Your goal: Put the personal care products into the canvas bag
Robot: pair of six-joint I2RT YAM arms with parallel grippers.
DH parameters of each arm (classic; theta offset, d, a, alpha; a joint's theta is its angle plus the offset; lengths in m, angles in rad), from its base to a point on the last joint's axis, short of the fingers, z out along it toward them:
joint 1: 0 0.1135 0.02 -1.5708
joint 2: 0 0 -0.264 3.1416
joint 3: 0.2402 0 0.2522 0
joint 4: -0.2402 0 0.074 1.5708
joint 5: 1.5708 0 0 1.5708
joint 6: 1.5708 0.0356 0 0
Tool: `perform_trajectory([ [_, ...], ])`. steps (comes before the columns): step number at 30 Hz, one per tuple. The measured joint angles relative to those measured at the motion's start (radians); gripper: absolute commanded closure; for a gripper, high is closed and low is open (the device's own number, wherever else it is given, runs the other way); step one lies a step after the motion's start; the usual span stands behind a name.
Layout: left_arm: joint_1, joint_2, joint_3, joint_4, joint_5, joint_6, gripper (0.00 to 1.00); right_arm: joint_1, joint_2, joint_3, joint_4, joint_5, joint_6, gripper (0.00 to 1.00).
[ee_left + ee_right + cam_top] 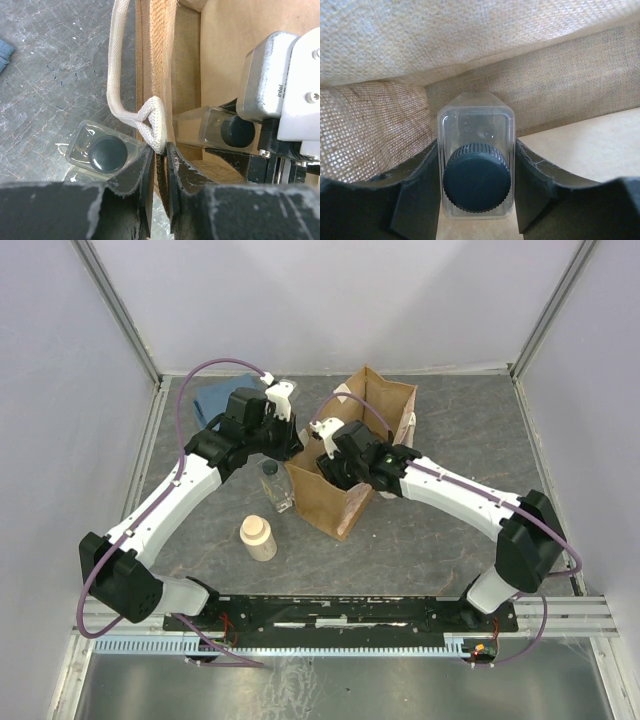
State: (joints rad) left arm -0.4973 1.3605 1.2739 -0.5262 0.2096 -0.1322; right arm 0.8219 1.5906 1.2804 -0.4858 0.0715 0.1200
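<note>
Nearest the arm bases, a cream round bottle (258, 538) stands upright on the bench (420, 530). Just beyond it stands a clear square bottle (277, 485), close beside the bag's left wall.

Left end effector (160, 160): closed on the rim of the canvas bag (385, 405) at the root of the loop handle (150, 120), holding that wall steady. The fabric is a stiff weave and would likely stand if let go.

Right end effector (476, 150): inside the bag, opening at the flat sides of a second clear bottle (476, 175), cap toward the camera.

Judgement: the bottles are light, rigid and slick. Grip the flat faces below the cap; take the round one across its body.

A third clear bottle is not visible, possibly already in the bag.

Farthest, a folded blue cloth (215, 395).
</note>
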Motion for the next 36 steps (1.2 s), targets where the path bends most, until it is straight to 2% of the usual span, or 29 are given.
perform_trajectory([
  [2,0.000,0.000,0.000,0.000,-0.002,0.000,0.82,0.001,0.002,0.000,-0.008,0.006,0.008,0.34],
  [5,0.000,0.000,0.000,-0.002,-0.006,0.000,0.82,0.001,-0.015,0.001,-0.008,0.024,0.019,0.28],
  [8,0.000,0.000,0.000,-0.002,-0.016,0.000,0.74,0.001,-0.063,0.013,-0.016,0.046,0.033,0.15],
  [10,0.000,0.000,0.000,-0.002,-0.022,0.000,0.62,0.001,-0.103,0.031,-0.032,0.069,0.041,0.10],
  [14,0.000,0.000,0.000,-0.003,-0.027,0.002,0.16,0.001,-0.166,0.126,-0.100,0.111,0.044,0.07],
  [16,0.000,0.000,0.000,-0.009,-0.027,0.002,0.05,0.001,-0.178,0.179,-0.133,0.127,0.044,0.04],
  [18,0.000,0.000,0.000,-0.015,-0.028,0.000,0.03,0.001,-0.180,0.238,-0.169,0.142,0.044,0.00],
  [25,0.000,-0.027,0.068,-0.100,-0.087,0.000,0.01,0.001,-0.130,0.475,-0.296,0.151,0.031,0.00],
  [33,0.033,-0.172,0.174,-0.271,-0.286,0.001,0.00,0.001,0.166,0.935,-0.458,0.139,-0.038,0.00],
  [36,0.047,-0.222,0.169,-0.346,-0.344,0.001,0.00,0.001,0.294,1.062,-0.510,0.122,-0.061,0.06],
])
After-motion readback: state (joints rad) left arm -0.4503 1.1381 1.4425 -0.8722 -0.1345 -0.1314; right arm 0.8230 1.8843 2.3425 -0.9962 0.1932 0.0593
